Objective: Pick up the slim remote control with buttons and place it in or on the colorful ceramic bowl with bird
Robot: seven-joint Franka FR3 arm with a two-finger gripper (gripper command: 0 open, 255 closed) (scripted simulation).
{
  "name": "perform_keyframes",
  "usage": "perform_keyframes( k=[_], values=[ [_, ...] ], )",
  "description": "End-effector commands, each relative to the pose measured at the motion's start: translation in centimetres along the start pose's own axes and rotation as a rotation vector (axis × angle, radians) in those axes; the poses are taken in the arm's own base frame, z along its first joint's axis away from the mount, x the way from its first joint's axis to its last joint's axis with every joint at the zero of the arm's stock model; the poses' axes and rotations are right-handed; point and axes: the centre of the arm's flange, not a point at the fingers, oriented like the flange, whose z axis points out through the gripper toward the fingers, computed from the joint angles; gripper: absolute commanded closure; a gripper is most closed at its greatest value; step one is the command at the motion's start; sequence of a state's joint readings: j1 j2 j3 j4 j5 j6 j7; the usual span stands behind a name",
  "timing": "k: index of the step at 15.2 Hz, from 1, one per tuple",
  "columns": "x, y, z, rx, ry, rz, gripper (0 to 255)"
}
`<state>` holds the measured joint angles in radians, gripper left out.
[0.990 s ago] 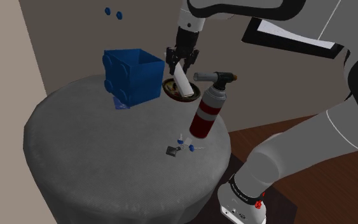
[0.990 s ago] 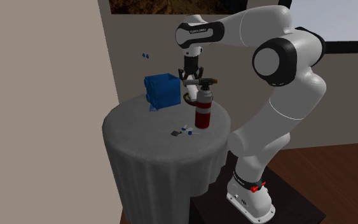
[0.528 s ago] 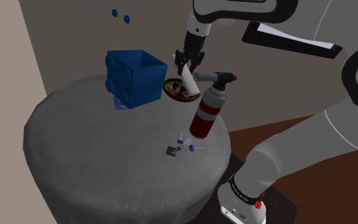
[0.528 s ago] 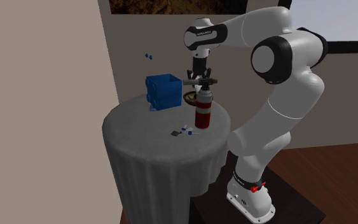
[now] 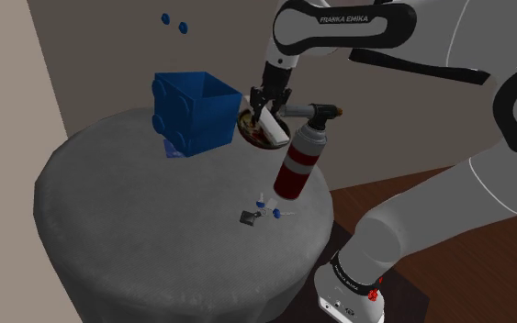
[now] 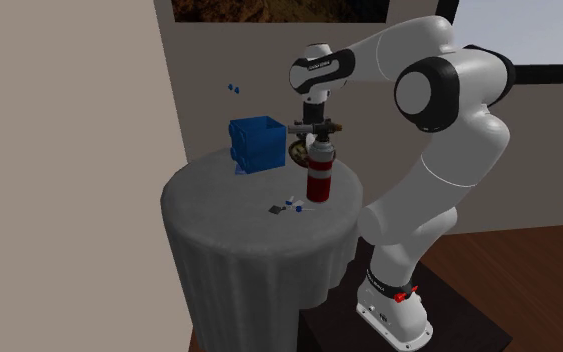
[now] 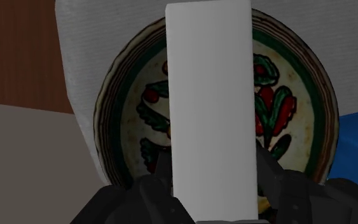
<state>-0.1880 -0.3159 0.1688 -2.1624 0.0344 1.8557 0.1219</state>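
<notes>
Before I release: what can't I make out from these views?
- Wrist view: the bowl's middle, covered by the white remote in the gripper.
- Second exterior view: most of the bowl, behind the red canister.
- Shoulder view: whether the remote's tip touches the bowl; too small to tell.

Round table point(image 5: 137, 206), set against a wall point(image 5: 91, 55).
- Box point(image 5: 192, 110): on the table's far part, at the shoulder view's left of the bowl point(image 5: 254, 134), just beside it.
- Canister point(image 5: 297, 163): stood upright in front of the bowl, toward the shoulder view's right, near the table's edge.
- Small bits point(image 5: 261, 211): laid on the table in front of the canister's foot, close to the edge.
- Two small pieces point(image 5: 174, 22): seen above the box, off the table.
- Remote point(image 7: 212, 102): clasped in the gripper point(image 7: 212, 175), held over the bowl's middle; contact with the bowl cannot be told.
- Stand point(image 5: 408, 298): on the floor at the shoulder view's lower right of the table.
</notes>
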Motion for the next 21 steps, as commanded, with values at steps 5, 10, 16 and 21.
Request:
perform_keyframes(
  k=[5,10,16,21],
  values=[
    [-0.1,0.0,1.8,0.0,0.001,0.0,255],
    [-0.1,0.0,1.8,0.0,0.001,0.0,255],
    [-0.1,0.0,1.8,0.0,0.001,0.0,0],
    [-0.1,0.0,-3.2,0.0,0.001,0.0,0]
  ],
)
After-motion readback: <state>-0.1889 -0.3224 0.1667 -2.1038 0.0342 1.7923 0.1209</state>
